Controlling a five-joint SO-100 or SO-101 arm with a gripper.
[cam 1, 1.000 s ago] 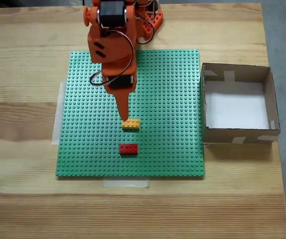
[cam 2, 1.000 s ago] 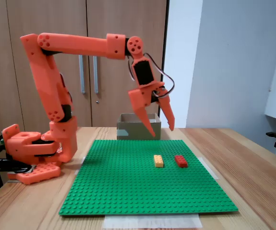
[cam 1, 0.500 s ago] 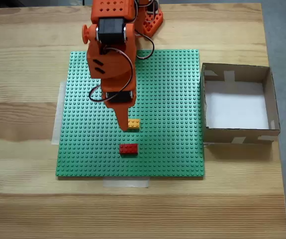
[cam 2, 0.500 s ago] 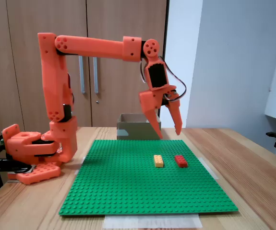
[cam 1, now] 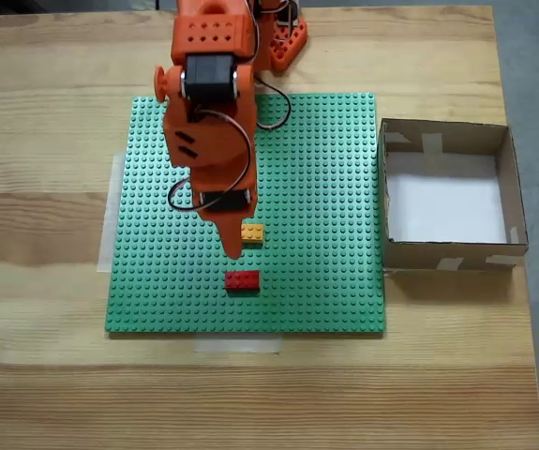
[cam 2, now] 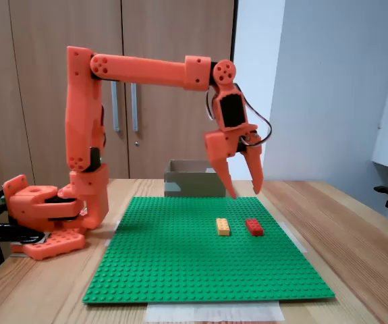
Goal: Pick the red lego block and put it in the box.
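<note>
The red lego block [cam 1: 242, 279] [cam 2: 254, 226] lies on the green baseplate [cam 1: 325, 187] [cam 2: 173, 263], near its front edge in the overhead-looking fixed view. Just behind it sits an orange-yellow brick [cam 1: 252, 232] [cam 2: 222, 226]. My orange gripper [cam 1: 232, 240] [cam 2: 243, 190] hangs open above the two bricks, fingers pointing down and holding nothing, well clear of the plate. The box [cam 1: 382, 202] [cam 2: 194, 177], brown cardboard with a white floor, stands off the plate's right edge in the overhead-looking fixed view.
The arm's base [cam 2: 45, 216] is mounted at the table's far end in the overhead-looking fixed view. Bare wooden table [cam 1: 44, 375] surrounds the baseplate, which is taped down. Cabinet doors [cam 2: 146, 101] stand behind the table in the side-on fixed view.
The arm has stretched further out from its base. The open gripper has travelled from behind the orange-yellow brick to above both bricks. Neither brick has moved.
</note>
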